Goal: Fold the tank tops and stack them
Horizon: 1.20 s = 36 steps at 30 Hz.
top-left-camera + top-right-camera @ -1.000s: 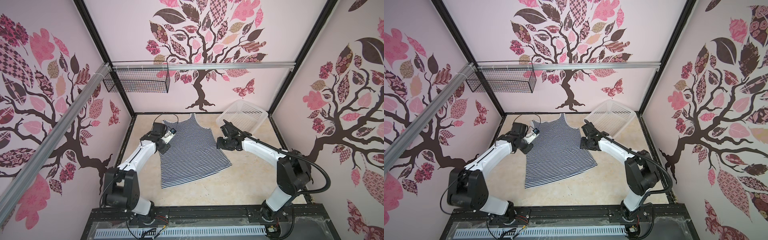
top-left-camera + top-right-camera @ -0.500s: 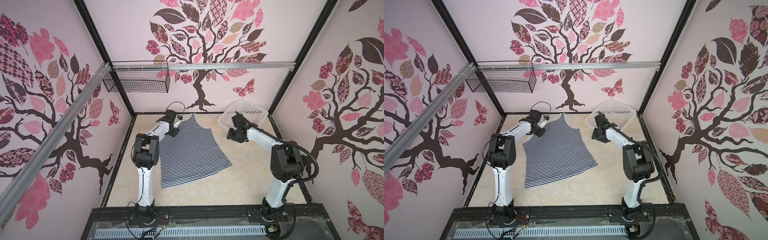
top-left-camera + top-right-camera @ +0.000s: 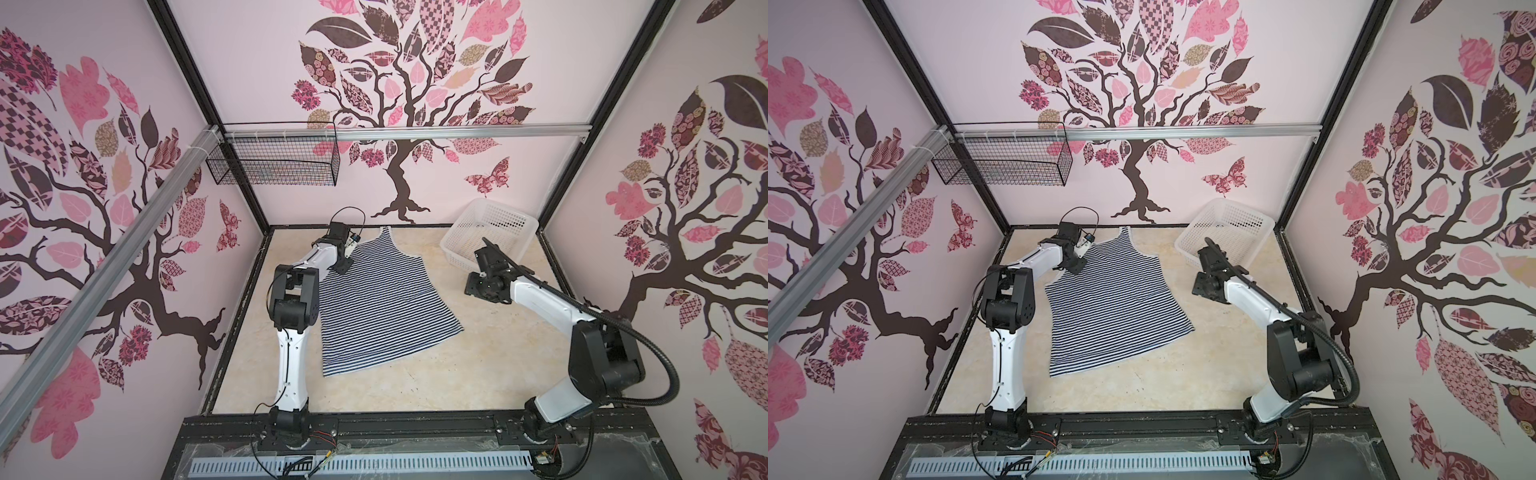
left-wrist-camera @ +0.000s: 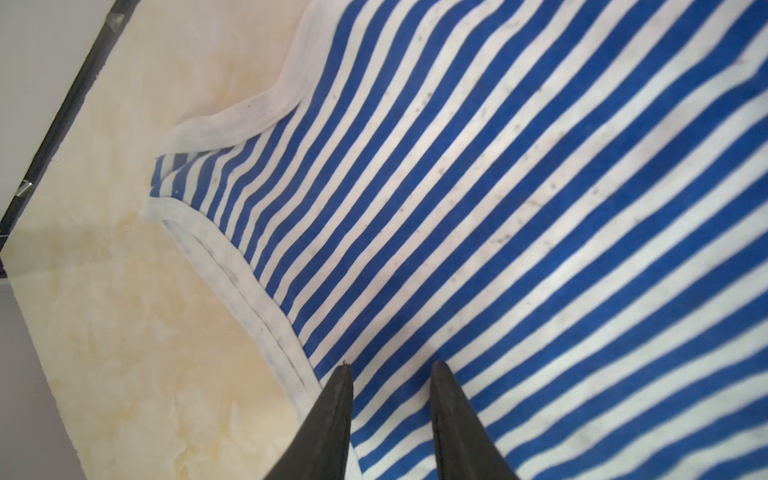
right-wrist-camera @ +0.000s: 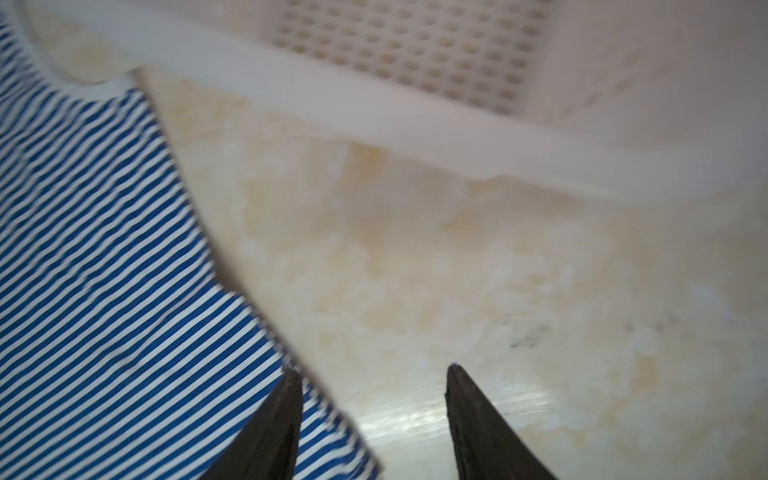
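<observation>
Desk (image 3: 415, 374): a beige marbled surface is seen, bordered by a black frame (image 3: 239, 316).
Plastic basket (image 3: 505, 216): white and perforated, it is placed at the desk's 1 o'clock corner, as shown in both top views.
Wire basket (image 3: 274, 166): black, it is hung at 11 o'clock from an aluminium rail (image 3: 436, 132).
Tree decal (image 3: 399, 83): pink and brown patterned leaves are spread over the back wall at 12 o'clock.
Butterfly decal (image 3: 488, 178): it is placed at the trunk's 3 o'clock.
Cable duct (image 3: 357, 471): a grey slotted strip is laid along the 6 o'clock edge.

Tank top (image 3: 386, 307) thin navy-and-white stripes; basket (image 3: 505, 214) white, perforated; table (image 3: 478, 365) seemingly cream, marbled
</observation>
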{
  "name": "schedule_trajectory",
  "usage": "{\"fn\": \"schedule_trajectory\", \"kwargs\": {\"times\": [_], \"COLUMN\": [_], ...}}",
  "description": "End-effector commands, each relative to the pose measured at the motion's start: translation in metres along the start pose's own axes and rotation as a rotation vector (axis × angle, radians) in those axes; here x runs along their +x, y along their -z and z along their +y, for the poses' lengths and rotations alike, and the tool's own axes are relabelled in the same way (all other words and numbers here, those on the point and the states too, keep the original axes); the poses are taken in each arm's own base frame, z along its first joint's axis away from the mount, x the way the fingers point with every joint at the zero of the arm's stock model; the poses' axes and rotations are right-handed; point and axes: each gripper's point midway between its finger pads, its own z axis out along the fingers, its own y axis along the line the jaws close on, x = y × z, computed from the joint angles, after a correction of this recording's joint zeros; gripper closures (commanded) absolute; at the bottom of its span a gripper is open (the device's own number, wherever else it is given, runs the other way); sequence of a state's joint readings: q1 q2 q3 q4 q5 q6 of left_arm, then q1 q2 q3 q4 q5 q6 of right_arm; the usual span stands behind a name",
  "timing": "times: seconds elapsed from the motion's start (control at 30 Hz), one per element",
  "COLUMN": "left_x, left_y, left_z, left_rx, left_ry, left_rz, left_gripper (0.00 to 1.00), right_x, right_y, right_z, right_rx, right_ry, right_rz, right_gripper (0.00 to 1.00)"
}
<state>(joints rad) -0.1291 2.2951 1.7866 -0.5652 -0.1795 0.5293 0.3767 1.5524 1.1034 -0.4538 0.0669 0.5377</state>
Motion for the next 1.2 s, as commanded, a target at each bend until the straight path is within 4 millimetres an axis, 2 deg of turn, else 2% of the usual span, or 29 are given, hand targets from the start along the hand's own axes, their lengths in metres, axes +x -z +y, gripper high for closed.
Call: {"fn": "schedule_trajectory", "kwargs": {"times": [0.0,0.1,0.27,0.43,0.6,0.7,0.87,1.0,1.1,1.17], "left_x": [0.030,0.043,0.066,0.088,0.113,0.132,0.159,0.172,0.178,0.179], "left_y": [-0.004,0.000,0.004,0.012,0.022,0.027,0.041,0.059,0.081,0.099], "left_z": [-0.006,-0.008,-0.014,-0.020,-0.027,-0.029,-0.035,-0.047,-0.069,-0.083], "left_rx": [0.028,0.031,0.037,0.040,0.026,0.017,0.023,0.077,0.185,0.259], "left_ry": [-0.007,-0.001,0.010,0.046,0.057,0.063,0.059,0.067,0.057,0.037], "left_rz": [0.089,0.144,0.222,0.266,0.281,0.303,0.322,0.316,0.284,0.250], "left_gripper": [0.65,0.65,0.66,0.66,0.66,0.66,0.66,0.65,0.65,0.64], "right_x": [0.040,0.076,0.124,0.142,0.139,0.130,0.100,0.074,0.053,0.036], "right_y": [0.002,-0.010,-0.036,-0.057,-0.078,-0.085,-0.098,-0.105,-0.113,-0.122], "right_z": [0.053,0.072,0.078,0.067,0.042,0.029,0.012,0.022,0.033,0.032], "right_rx": [-0.183,-0.198,-0.196,-0.149,-0.017,0.029,0.063,0.045,0.048,0.089], "right_ry": [0.022,0.073,0.115,0.142,0.159,0.154,0.117,0.148,0.173,0.173], "right_rz": [0.111,0.189,0.301,0.340,0.322,0.315,0.311,0.297,0.280,0.268], "right_gripper": [0.41,0.42,0.42,0.42,0.42,0.42,0.42,0.42,0.41,0.41]}}
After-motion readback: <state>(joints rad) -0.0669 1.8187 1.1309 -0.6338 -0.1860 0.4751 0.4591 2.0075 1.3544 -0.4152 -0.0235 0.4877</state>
